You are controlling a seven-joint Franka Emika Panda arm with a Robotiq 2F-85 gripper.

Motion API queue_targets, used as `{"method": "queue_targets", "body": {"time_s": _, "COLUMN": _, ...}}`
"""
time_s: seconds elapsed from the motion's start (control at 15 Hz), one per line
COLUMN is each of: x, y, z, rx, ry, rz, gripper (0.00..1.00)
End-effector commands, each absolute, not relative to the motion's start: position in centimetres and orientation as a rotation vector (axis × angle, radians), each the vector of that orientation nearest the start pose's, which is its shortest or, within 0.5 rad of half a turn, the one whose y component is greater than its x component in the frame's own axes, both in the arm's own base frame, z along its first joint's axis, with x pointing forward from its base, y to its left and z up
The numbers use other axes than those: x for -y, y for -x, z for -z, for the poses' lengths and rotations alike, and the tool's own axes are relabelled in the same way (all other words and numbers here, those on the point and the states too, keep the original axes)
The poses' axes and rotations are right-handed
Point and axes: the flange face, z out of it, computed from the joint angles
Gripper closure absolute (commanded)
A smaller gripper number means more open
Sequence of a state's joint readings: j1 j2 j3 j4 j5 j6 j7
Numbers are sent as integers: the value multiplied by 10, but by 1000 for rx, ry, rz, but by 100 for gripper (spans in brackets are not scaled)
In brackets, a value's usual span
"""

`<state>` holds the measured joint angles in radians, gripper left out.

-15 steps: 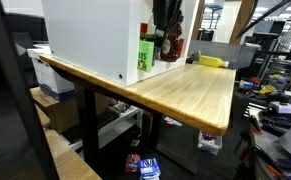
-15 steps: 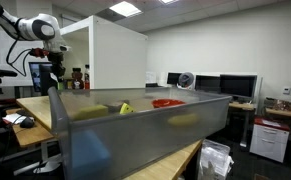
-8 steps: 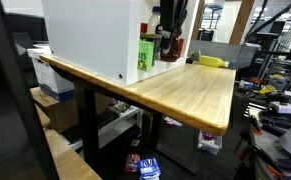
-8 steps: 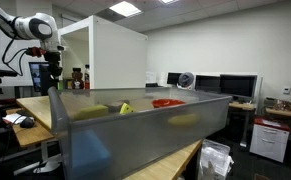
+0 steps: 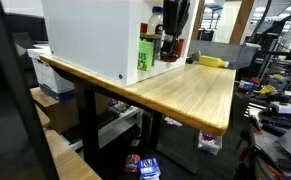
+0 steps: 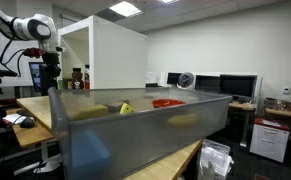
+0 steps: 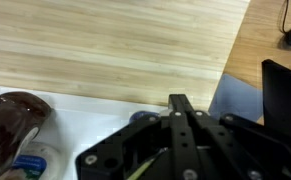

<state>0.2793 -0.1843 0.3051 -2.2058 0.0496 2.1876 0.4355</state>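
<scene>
Gripper hangs above the wooden table — jaws pressed together, nothing between them — clear of the brown bottle at left.

My gripper was matte black, and the tabletop under it was pale honey wood streaked with fine straight grain. Just beside me a container showed dark reddish brown against a plain white ledge. In the exterior views the big box was flat white, the carton at its edge bright green, an object further along the table yellow, and the bin a cloudy, see-through grey.
</scene>
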Motion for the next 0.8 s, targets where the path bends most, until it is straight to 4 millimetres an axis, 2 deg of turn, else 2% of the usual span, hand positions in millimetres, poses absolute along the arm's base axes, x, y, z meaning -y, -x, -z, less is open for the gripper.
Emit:
{"method": "queue_targets", "body": {"time_s": 0.0, "x": -289, "y": -422, "z": -469, "rx": 233, "ry": 3037, "rz": 217, "gripper": 100}}
{"method": "queue_targets", "body": {"time_s": 0.53, "x": -296, "y": -433, "z": -465, "rx": 223, "ry": 3020, "rz": 255, "gripper": 100}}
{"method": "queue_targets", "body": {"time_s": 0.6, "x": -309, "y": -425, "z": -467, "rx": 224, "ry": 3016, "rz": 255, "gripper": 100}}
{"method": "queue_targets", "body": {"time_s": 0.73, "x": -314, "y": -425, "z": -466, "rx": 231, "ry": 3010, "rz": 260, "gripper": 100}}
